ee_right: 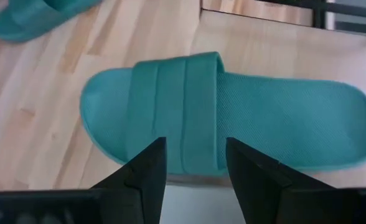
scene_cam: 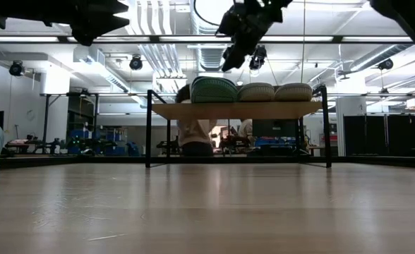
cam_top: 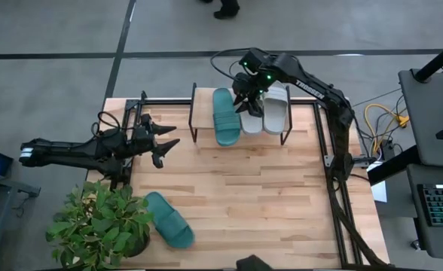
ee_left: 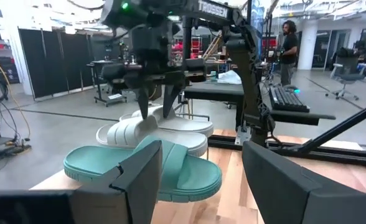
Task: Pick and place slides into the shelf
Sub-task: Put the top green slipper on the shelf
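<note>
Right gripper point(cam_top: 245, 94) hangs over shelf point(cam_top: 203, 100), fingers apart, empty, above ribbed-strap teal slide point(cam_top: 225, 115) w/ 2 grey slides point(cam_top: 267, 113) beside it. 2nd teal slide point(cam_top: 169, 219) lies on wood-plank table point(cam_top: 267, 196) near plant point(cam_top: 101, 222); left gripper point(cam_top: 163, 148) open, empty.

From overhead, my right gripper point(cam_top: 249, 96) covers part of the nearer grey slide point(cam_top: 253, 120) on the shelf point(cam_top: 199, 113); I cannot tell whether its fingers touch it. The plant point(cam_top: 101, 222) at the near left corner stands beside the loose teal slide point(cam_top: 169, 219). In the low view that slide is cut by the left edge, and both arms leave the frame at the top. A person point(scene_cam: 193, 137) stands behind the shelf, mostly hidden by its board. A second person point(ee_left: 289, 50) far off in the left wrist view is small but can be made out. The right wrist view crops a teal slide point(ee_right: 40, 15) at its edge.
</note>
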`<act>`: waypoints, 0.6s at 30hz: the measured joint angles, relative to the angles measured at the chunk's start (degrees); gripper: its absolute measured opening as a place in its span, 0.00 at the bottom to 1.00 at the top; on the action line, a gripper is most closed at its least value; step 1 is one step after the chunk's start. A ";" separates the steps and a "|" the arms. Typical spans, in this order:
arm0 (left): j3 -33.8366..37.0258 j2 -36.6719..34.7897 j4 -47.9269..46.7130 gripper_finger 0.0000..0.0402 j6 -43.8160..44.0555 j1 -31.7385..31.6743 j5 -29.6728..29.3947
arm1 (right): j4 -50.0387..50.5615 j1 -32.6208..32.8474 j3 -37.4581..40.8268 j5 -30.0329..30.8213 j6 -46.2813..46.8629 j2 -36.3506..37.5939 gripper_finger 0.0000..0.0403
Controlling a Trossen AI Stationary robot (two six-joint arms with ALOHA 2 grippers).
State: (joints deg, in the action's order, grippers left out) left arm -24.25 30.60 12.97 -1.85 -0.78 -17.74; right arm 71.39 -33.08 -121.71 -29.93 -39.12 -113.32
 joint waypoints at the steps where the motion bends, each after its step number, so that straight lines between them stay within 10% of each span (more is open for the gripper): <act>1: 0.00 0.01 0.02 0.52 -0.30 0.01 -0.02 | 0.06 -0.14 -0.41 -1.36 -0.21 -0.68 0.39; 18: 0.73 5.98 -0.57 0.52 -0.04 0.01 -0.13 | 6.62 -0.70 -12.70 -1.06 -0.21 -11.34 0.39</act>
State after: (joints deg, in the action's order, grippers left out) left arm -23.52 36.57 12.40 -1.89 -0.78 -17.87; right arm 78.01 -33.78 -134.41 -31.00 -39.32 -124.66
